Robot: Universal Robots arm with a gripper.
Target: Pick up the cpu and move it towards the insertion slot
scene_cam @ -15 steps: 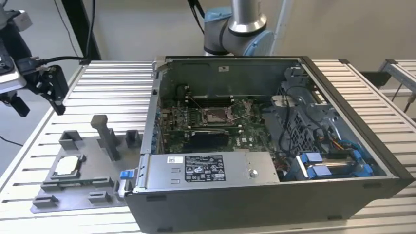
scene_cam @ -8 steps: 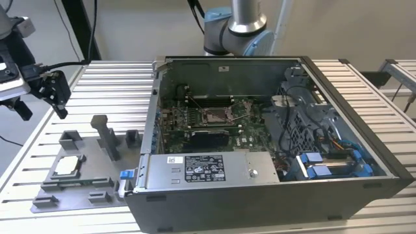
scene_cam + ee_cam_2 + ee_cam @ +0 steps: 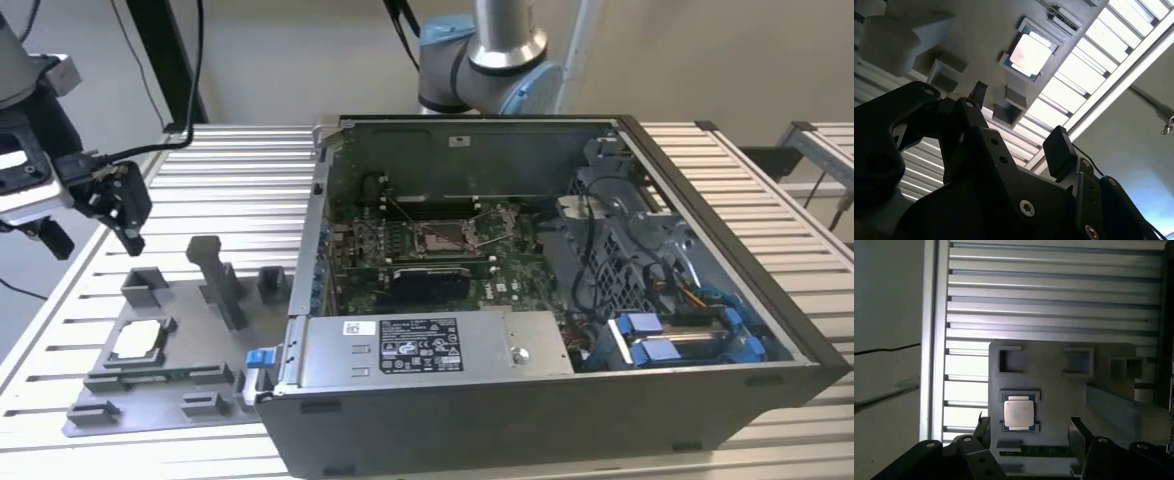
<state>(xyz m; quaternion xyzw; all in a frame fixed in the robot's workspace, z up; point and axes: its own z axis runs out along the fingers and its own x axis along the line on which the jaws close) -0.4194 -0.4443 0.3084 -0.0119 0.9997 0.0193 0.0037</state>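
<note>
First wrist view: I am holding my black hand (image 3: 1029, 424) spread open and empty, clear of the flat, silvery square cpu (image 3: 1018, 412) lying in its gray plastic fixture (image 3: 1064, 385) on the ribbed metal surface (image 3: 1054, 300).

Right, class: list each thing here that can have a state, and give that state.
cpu: lying flat in the fixture, not gripped.
gripper: open, empty, over the cpu and apart from it.
slot: empty.
case: side panel off, inside exposed.
</note>
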